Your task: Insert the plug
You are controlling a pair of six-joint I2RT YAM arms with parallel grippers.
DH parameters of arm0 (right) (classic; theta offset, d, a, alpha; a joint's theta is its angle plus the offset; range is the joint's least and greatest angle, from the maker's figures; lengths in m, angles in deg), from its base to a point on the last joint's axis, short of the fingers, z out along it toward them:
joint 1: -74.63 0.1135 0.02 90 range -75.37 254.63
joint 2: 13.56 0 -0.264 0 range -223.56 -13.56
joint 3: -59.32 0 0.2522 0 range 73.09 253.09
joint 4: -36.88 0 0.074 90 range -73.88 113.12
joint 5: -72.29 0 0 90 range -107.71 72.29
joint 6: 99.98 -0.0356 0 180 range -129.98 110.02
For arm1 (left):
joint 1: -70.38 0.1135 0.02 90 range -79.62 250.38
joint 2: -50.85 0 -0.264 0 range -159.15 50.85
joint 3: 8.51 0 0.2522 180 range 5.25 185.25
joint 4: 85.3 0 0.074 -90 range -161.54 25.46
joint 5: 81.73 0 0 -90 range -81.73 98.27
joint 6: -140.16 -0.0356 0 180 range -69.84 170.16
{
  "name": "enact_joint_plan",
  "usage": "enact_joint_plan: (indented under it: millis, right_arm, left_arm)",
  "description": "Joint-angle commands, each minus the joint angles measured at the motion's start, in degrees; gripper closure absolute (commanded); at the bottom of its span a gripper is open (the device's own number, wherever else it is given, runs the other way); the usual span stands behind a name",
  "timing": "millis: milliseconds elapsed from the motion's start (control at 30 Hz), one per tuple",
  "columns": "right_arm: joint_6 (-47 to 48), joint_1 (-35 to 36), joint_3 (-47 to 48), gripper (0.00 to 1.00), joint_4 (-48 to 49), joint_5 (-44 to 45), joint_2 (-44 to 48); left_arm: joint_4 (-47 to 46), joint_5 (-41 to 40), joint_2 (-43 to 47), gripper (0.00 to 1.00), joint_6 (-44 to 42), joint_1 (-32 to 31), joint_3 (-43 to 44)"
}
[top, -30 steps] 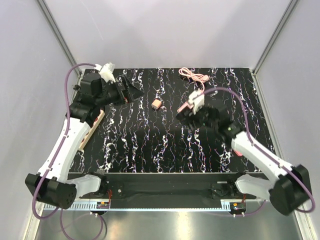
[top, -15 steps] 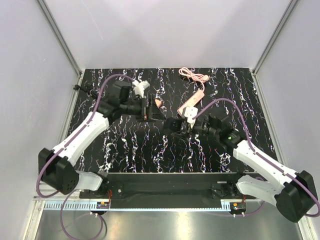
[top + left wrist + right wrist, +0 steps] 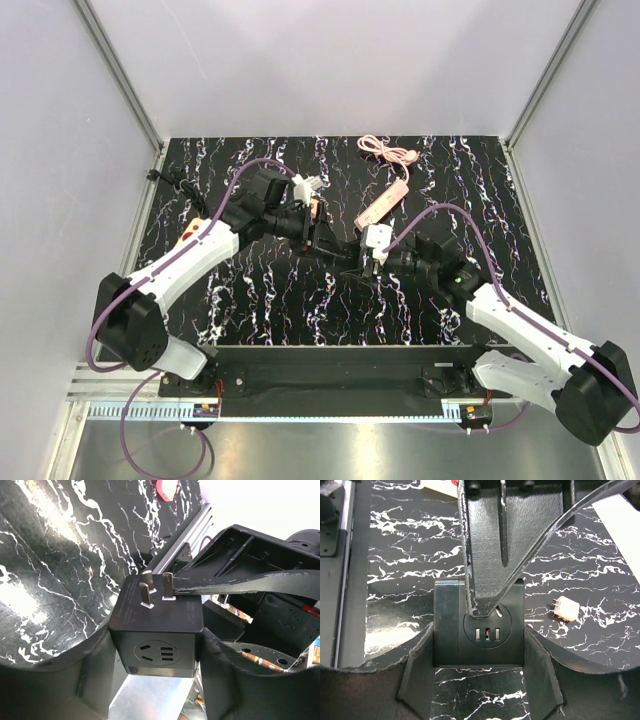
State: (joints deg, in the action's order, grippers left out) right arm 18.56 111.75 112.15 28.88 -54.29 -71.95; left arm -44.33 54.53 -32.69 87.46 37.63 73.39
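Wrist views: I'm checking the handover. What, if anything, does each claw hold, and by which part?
Both hold the black adapter cube. The right claw clamps two opposite side faces; the left claw also squeezes its sides, prongs free.

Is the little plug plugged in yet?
Not plugged in. The plug lies loose on the table with its prongs bare, apart from the black cube.
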Motion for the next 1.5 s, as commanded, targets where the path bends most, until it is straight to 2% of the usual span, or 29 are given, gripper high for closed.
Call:
enact_joint_plan:
  millis: [0, 33, 67, 167, 233, 333, 400, 467, 500, 533, 567, 633, 733, 833, 967, 1267, 1467]
  right_arm:
    - [-0.93, 0.84, 0.75, 0.60, 5.93, -1.13, 1.44]
    - [-2.07, 0.84, 0.48, 0.53, 6.37, -0.95, 1.70]
    - [-2.86, 0.84, 0.31, 0.44, 7.24, -0.60, 1.88]
    - [-8.98, 0.84, -1.53, 0.04, 12.31, 2.98, 3.01]
    - [-15.92, 0.84, -3.55, 0.01, 15.76, 5.37, 3.98]
    - [-24.10, 0.76, -4.53, 0.00, 19.81, 12.72, 5.30]
    - [-28.25, 0.84, -4.18, 0.00, 22.36, 17.13, 4.96]
    - [-35.10, 0.76, -1.38, 0.00, 20.44, 24.25, 3.12]
    - [-37.04, 0.76, -0.23, 0.00, 19.48, 26.71, 2.41]
    - [-43.06, 0.76, 3.35, 0.00, 15.03, 32.82, 1.53]
    - [-44.34, 0.76, 5.21, 0.00, 12.29, 34.45, -0.48]
    - [-48.02, 0.84, 7.77, 0.00, 11.55, 35.96, -2.07]
    - [-47.18, 1.90, 5.77, 0.00, 19.86, 36.22, -3.39]
    - [-44.37, 3.04, 5.05, 0.00, 23.93, 40.17, -4.54]
    - [-41.64, 4.09, 4.61, 0.00, 28.77, 39.30, -6.11]
    - [-34.08, 6.99, 9.09, 0.00, 30.89, 42.99, -13.14]
    - [-31.26, 7.44, 9.44, 0.17, 35.63, 45.54, -15.69]
  left_arm:
    - [-5.83, 1.37, 0.40, 0.81, 1.27, 0.15, -0.55]
    - [-7.58, 1.55, 0.49, 1.00, 2.16, 0.15, -1.42]
    - [-8.47, 1.29, 0.67, 1.00, 3.03, 0.15, -1.78]
    - [-12.50, 0.59, 1.54, 1.00, 6.99, 0.23, -3.01]
    - [-18.28, 0.15, 3.12, 1.00, 12.25, 0.58, -4.67]
    - [-25.76, -1.60, 5.23, 1.00, 19.90, 1.64, -5.91]
    - [-27.02, -3.54, 5.94, 1.00, 24.20, 2.60, -5.48]
    - [-32.10, -5.55, 6.64, 1.00, 27.63, 3.31, -5.91]
    - [-34.56, -6.18, 6.90, 1.00, 32.09, 3.83, -7.13]
    - [-39.28, -7.75, 7.17, 1.00, 34.40, 3.92, -7.84]
    - [-41.24, -8.81, 7.87, 1.00, 38.34, 4.10, -8.98]
    - [-45.20, -11.09, 8.49, 1.00, 40.83, 4.10, -9.69]
    - [-46.27, -15.92, 9.28, 1.00, 43.12, 4.10, -9.78]
    - [-47.85, -19.09, 10.60, 1.00, 46.10, 4.10, -11.18]
    - [-46.54, -21.56, 11.30, 1.00, 46.72, 4.01, -11.36]
    - [-46.80, -23.15, 11.13, 1.00, 48.04, 2.78, -12.42]
    - [-46.88, -23.93, 12.44, 1.00, 49.01, 2.61, -15.39]
